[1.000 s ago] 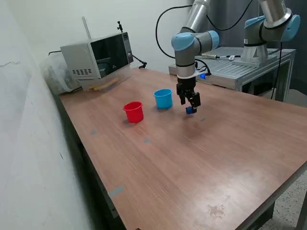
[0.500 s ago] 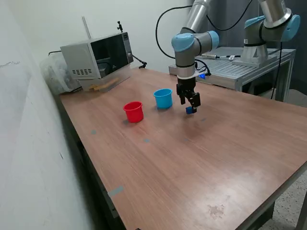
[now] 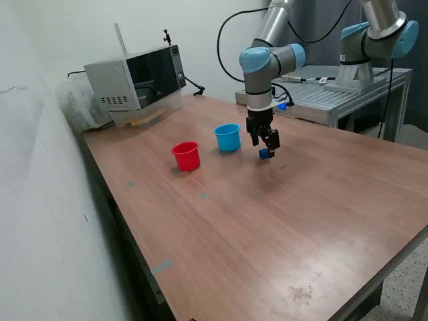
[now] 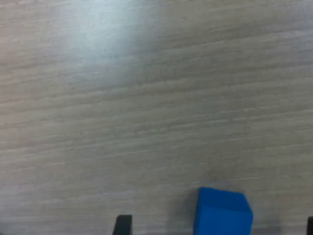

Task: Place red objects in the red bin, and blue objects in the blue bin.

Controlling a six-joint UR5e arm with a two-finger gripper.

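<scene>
A small dark blue cube (image 3: 265, 153) lies on the wooden table (image 3: 267, 227), to the exterior view's right of the blue bin (image 3: 227, 137). The red bin (image 3: 186, 156) stands further toward the exterior view's left. My gripper (image 3: 266, 148) hangs straight down over the cube. In the wrist view the blue cube (image 4: 222, 213) sits between my two widely spread fingers (image 4: 122, 224), with a gap on each side. The gripper is open. No red objects show in the wrist view.
A microwave (image 3: 137, 80) sits at the table's far corner beside a plastic bag (image 3: 77, 103). A second robot arm (image 3: 374, 40) stands on a metal bench (image 3: 341, 93) behind the table. A white wall (image 3: 40, 200) runs along the exterior view's left.
</scene>
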